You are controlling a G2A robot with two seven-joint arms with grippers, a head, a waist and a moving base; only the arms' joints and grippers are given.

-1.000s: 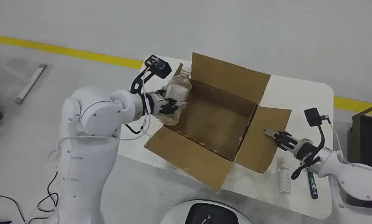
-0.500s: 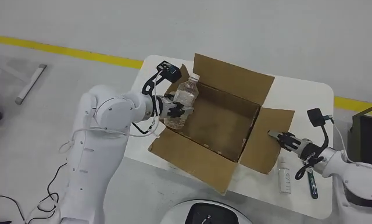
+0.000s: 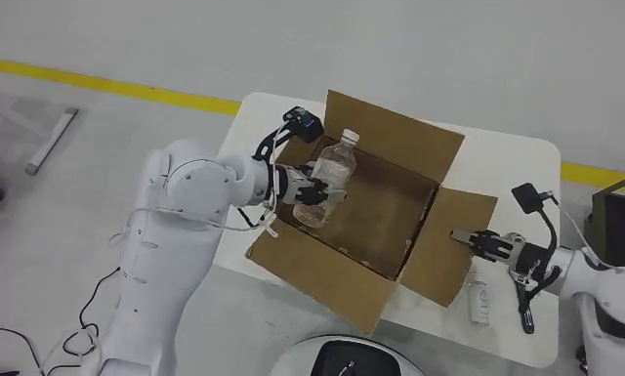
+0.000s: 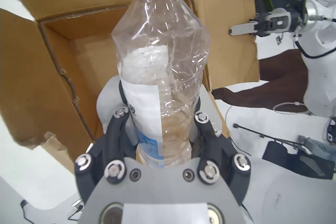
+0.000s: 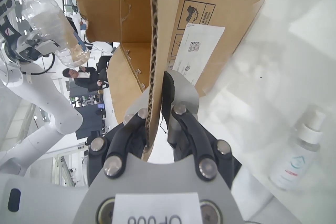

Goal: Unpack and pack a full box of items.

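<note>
An open cardboard box (image 3: 376, 215) stands on the white table (image 3: 508, 151), all flaps spread. My left gripper (image 3: 311, 192) is shut on a clear plastic bottle (image 3: 328, 176) with a white cap, held over the box's left side. In the left wrist view the bottle (image 4: 160, 62) rises from between the fingers (image 4: 118, 128) above the bare box floor (image 4: 92, 57). My right gripper (image 3: 467, 239) is shut on the box's right flap (image 3: 451, 239); the flap's edge (image 5: 153, 51) runs between its fingers (image 5: 168, 93).
A small white spray bottle (image 3: 478, 296) lies on the table right of the box, also seen as the spray bottle (image 5: 296, 154). A dark pen-like tool (image 3: 524, 315) lies beyond it near the table's right edge. The yellow floor line (image 3: 107, 85) runs behind.
My left arm has carried the bottle rightward from the box's left flap to over the box interior. The right gripper with the flap has shifted slightly right and down.
</note>
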